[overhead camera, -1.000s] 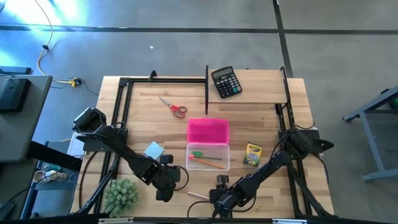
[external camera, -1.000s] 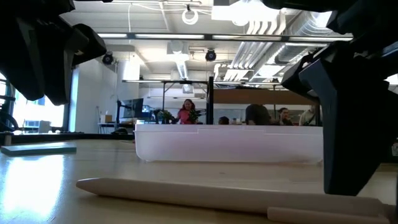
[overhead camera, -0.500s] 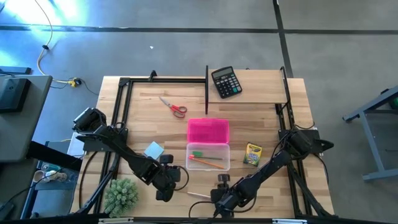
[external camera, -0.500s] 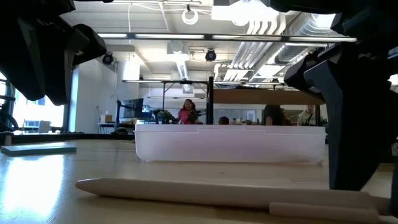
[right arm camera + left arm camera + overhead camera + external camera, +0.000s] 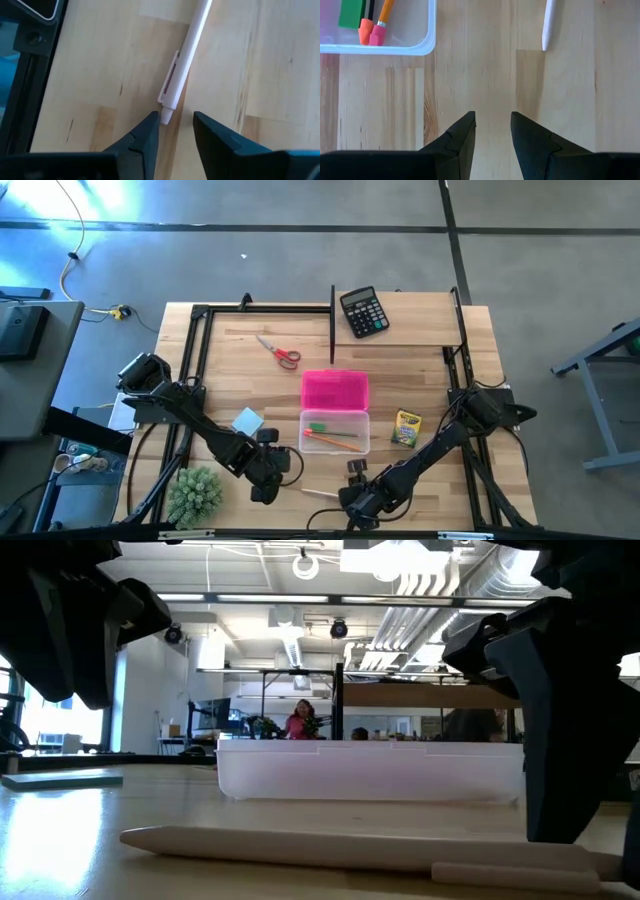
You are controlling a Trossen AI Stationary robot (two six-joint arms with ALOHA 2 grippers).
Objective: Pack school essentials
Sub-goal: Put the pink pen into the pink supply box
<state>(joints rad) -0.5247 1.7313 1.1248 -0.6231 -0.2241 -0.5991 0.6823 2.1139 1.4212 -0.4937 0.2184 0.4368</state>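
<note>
Pale wooden table (image 5: 420, 330) under me, with the clear case (image 5: 335, 431) at its middle holding two pencils (image 5: 331, 439) and the green eraser (image 5: 317, 427). My right gripper (image 5: 174, 131) hangs low at the near edge, fingers narrowly apart around the capped end of a white pen (image 5: 186, 55), not yet clamped. My left gripper (image 5: 492, 131) waits nearby, slightly parted, holding nothing.

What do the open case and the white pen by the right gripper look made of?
Case: probably clear plastic, glossy; the wood grain and the pencils show through its walls. Pen: likely smooth white plastic with a moulded clip, though a coated finish can't be ruled out. The right gripper has its fingers either side of the pen's end, not visibly clamped on it.
</note>
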